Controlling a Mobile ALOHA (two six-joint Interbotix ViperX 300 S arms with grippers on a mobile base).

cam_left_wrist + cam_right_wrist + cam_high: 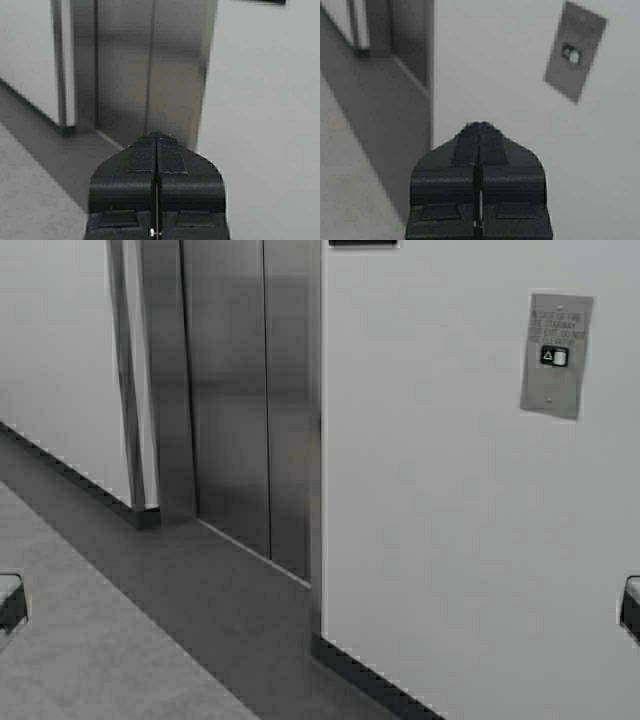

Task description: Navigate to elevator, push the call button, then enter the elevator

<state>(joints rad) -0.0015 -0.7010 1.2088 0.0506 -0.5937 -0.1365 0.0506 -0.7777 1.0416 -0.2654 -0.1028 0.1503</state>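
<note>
The white wall [440, 540] fills most of the high view and serves as the landmark here, its dark baseboard [370, 680] running along its foot; to the left of the wall's near edge, set back in a recess, stands the elevator [245, 390], its brushed steel doors drawn together on a dark centre seam, with a steel frame post [125, 370] further left of it; the grey floor [90, 650] spreads out below the wall, a darker strip lying along the baseboard and across the elevator threshold; the call button [556, 355] sits high on the wall, well to the right of the elevator, a small upright grey plate with faint lettering above a small dark and light button pair, and in the right wrist view the plate appears tilted; the left gripper [156, 145] points toward the elevator doors, its black fingers pressed together and holding nothing; the right gripper [479, 132] points at the wall below the call button, well apart from it, its fingers likewise pressed together and empty.
</note>
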